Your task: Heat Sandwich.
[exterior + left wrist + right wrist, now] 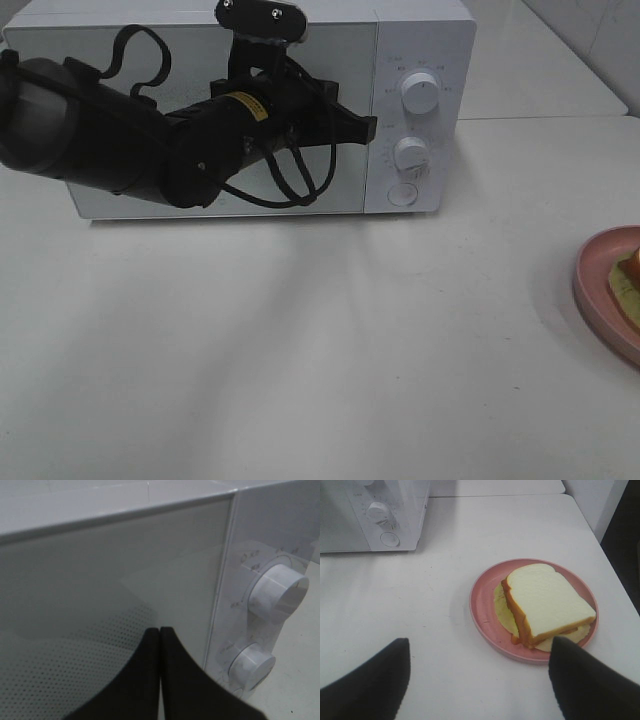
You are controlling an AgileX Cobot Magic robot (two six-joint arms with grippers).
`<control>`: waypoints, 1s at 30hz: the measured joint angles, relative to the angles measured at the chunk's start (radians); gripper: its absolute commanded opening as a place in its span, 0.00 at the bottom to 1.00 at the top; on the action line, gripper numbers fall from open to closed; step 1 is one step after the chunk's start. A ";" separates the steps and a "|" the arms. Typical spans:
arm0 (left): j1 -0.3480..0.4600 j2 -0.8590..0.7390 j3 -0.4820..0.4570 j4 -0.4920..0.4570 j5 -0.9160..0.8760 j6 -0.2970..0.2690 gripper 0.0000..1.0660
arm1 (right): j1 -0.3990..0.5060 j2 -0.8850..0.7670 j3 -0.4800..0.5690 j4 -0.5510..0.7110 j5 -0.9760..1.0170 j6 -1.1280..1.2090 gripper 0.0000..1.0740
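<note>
The sandwich (547, 602), white bread with a brown crust and yellow and reddish filling, lies on a round pink plate (482, 602) on the white table; only a sliver of it (632, 268) shows at the right edge of the high view. The white microwave (420, 40) stands at the back with its door closed. My left gripper (159, 632) is shut and empty, with its tips right in front of the door's right side, near the dials (277, 587). My right gripper (480, 652) is open and empty above the table, just short of the plate.
The microwave has two dials (419, 92) and a round door button (402, 194) on its right panel. A second white table (540, 60) adjoins behind on the right. The table's right edge (620, 587) runs close beside the plate.
</note>
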 measured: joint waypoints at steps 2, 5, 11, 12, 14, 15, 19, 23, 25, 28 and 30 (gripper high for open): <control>0.000 -0.005 0.000 0.000 0.011 0.000 0.00 | 0.000 0.000 0.000 0.000 0.000 0.000 0.70; 0.000 -0.026 0.017 -0.016 0.017 0.000 0.00 | 0.000 0.000 0.000 0.000 0.000 0.000 0.70; -0.007 -0.111 0.135 -0.073 -0.009 0.000 0.00 | 0.000 0.000 0.000 0.000 0.000 0.000 0.70; -0.026 -0.141 0.186 -0.077 -0.005 0.000 0.00 | 0.000 0.000 0.000 0.000 0.000 0.000 0.70; -0.038 -0.156 0.210 -0.077 0.002 0.000 0.08 | 0.000 0.000 0.000 0.000 0.000 0.000 0.70; -0.046 -0.169 0.226 -0.077 0.016 0.000 0.15 | 0.000 0.000 0.000 0.000 0.000 0.000 0.70; -0.081 -0.229 0.284 -0.076 0.111 0.000 0.74 | 0.000 0.000 0.000 0.000 0.000 0.000 0.70; -0.090 -0.280 0.306 -0.076 0.243 0.000 0.92 | 0.000 0.000 0.000 0.000 0.000 0.000 0.70; -0.090 -0.317 0.307 -0.076 0.353 0.000 0.92 | 0.000 0.000 0.000 0.000 0.000 0.000 0.70; -0.090 -0.347 0.307 -0.068 0.429 0.000 0.92 | 0.000 0.000 0.000 0.000 0.000 0.000 0.70; -0.090 -0.397 0.308 -0.023 0.529 0.000 0.92 | 0.000 0.000 0.000 0.000 0.000 0.000 0.70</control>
